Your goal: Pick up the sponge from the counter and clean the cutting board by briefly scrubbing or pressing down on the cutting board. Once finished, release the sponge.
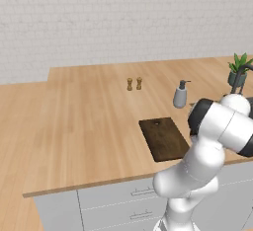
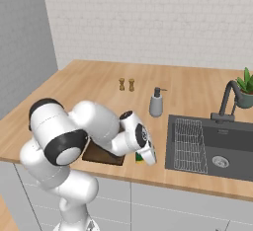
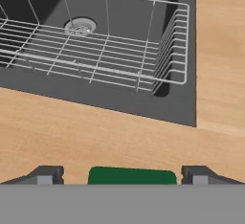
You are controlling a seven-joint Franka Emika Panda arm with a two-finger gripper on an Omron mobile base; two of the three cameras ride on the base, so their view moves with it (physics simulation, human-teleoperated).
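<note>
Now you're at the move-away step: gripper [image 3: 123, 175] fingers spread either side of the sponge [image 3: 132, 175], so back off and leave it there.

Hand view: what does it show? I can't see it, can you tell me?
The gripper hangs open just over a green sponge lying on the wooden counter, one finger on each side. Beyond is a dark sink holding a white wire rack.

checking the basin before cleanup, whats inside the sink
Inside the sink a white wire rack fills the side nearest the sponge, and a round drain shows through it. The faucet-side floor looks bare.
</note>
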